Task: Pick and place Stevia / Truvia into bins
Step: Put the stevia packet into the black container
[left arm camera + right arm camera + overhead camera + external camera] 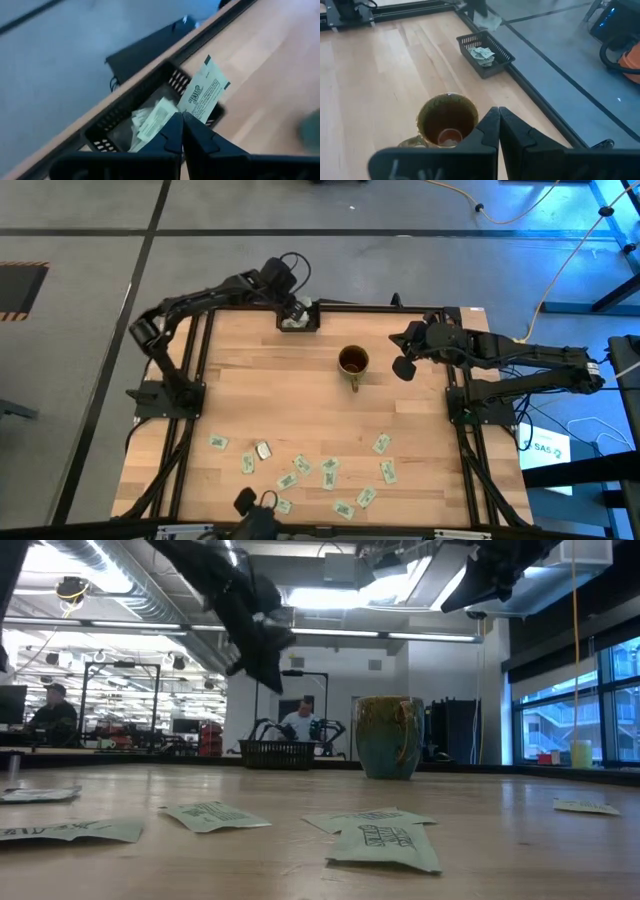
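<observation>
Right, we've got one small white paper sachet with green print (204, 93) pinched at its lower edge between the left gripper (182, 116) tips, hanging tilted over the right end of the small black mesh tray (106, 134) at the far table edge. Fingers pressed tight on it, no gap showing. We're holding it above the rim, so a release should drop it inside w/ the few crumpled sachets already lying in there. Our read: this is the drop step, nearly done, but the packet sits partly past the tray wall, so it may need a nudge inward or it could slide out onto the wood.

Over to the right gripper (498, 111): fingers pressed together, nothing between them, hovering just beside and above the round brown-gold mug (447, 121). Something pale lies at the mug's bottom; can't tell what. We'd guess that arm is parked there, clear of the left arm's path.

Rest of the stock: approx a dozen loose green-print sachets (331, 472) scattered flat on the light wooden tabletop (270, 380) along the near side, well apart from both bins. So lots left to do. Beyond the table, ppl (298, 721) sit at desks in the room.
</observation>
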Controlling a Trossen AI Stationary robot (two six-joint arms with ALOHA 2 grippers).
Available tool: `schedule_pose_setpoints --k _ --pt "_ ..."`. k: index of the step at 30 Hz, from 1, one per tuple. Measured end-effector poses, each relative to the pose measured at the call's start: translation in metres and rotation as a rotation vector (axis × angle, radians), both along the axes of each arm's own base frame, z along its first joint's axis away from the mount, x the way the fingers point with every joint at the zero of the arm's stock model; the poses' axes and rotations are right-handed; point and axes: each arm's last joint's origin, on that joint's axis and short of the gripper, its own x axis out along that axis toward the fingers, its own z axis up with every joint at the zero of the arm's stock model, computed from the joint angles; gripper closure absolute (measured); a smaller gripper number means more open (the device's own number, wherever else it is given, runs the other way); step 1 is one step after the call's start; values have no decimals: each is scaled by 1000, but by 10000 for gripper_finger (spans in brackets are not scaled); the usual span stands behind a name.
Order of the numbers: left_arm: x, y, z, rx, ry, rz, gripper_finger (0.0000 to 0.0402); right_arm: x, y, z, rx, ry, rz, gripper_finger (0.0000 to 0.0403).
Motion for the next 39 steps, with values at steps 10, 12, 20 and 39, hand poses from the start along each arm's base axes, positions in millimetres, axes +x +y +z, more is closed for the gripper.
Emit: schedule_pose_setpoints --k 10,12,20,39 --pt "12 18 -58 -106 120 18 399 0 -2 0 11 -7 -18 389" --pt "13 19 -63 -108 134 22 399 0 -2 0 12 -8 -18 389" --pt "14 20 -67 -77 169 -12 382 0 -2 0 12 -7 -18 389" --pt "11 -57 39 177 206 -487 323 -1 -2 -1 10 1 -15 389"
